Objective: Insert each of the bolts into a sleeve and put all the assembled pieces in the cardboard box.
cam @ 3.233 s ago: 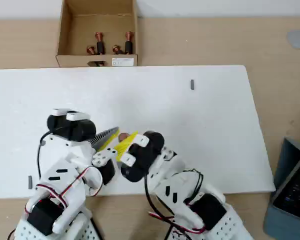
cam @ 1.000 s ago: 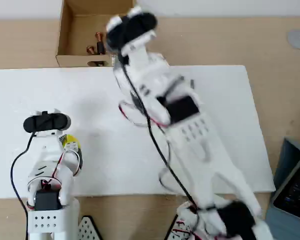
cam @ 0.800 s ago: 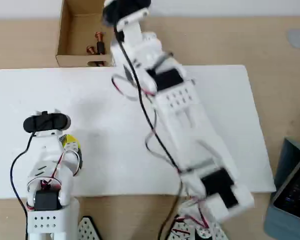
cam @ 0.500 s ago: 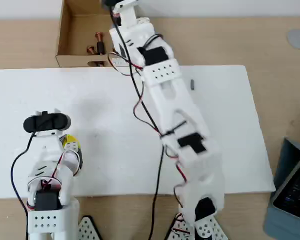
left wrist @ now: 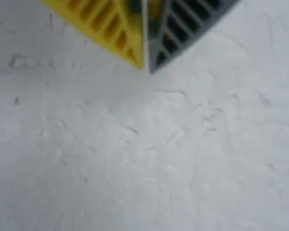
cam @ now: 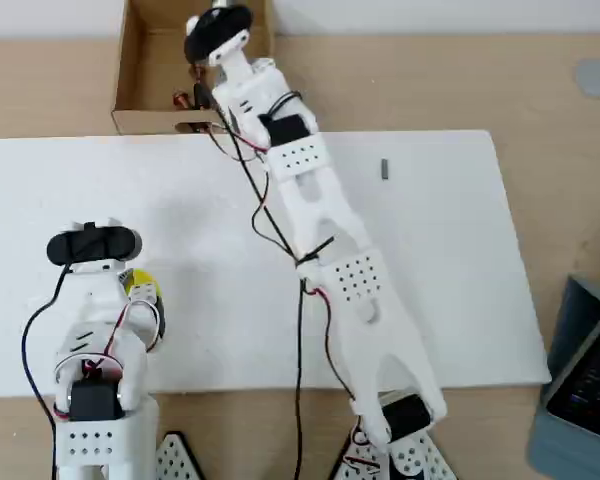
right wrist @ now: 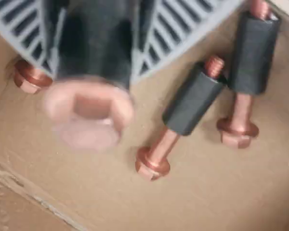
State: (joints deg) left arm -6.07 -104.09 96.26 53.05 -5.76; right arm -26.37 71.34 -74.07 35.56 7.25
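1. The right arm [cam: 320,230] stretches across the white mat [cam: 450,280] to the cardboard box [cam: 130,70], and its wrist hangs over the box's open top.
2. The right gripper [right wrist: 94,72] is down inside the box, above the brown floor [right wrist: 207,192]. Its grey ribbed fingers [right wrist: 173,29] are drawn in narrow and clamp a black sleeve [right wrist: 94,43], one finger on each side.
3. A copper bolt [right wrist: 89,113] sits in that sleeve. Its flanged head sticks out past the fingertips and looks blurred. I cannot tell whether it touches the box floor.
4. Two finished pieces lie flat on the box floor just beside the gripper, each a copper bolt through a black sleeve. The nearer piece [right wrist: 188,103] lies slanted, and the farther piece [right wrist: 250,53] lies next to it, toward a box wall. They are very close together, but I cannot tell whether they touch.
5. On the other side of the gripper, a further bolt head [right wrist: 29,77] rests on the box floor, partly hidden behind a finger.
6. The left arm [cam: 90,330] is folded up well apart from the box, at the edge of the mat farthest from it.
7. The left gripper [left wrist: 145,60] has one yellow and one grey finger pressed tip to tip with nothing between them, close above the mat.
8. A small dark grey piece [cam: 384,169] lies on the mat outside the box, near the mat edge that runs along the box's front wall. It is too small to tell what it is.
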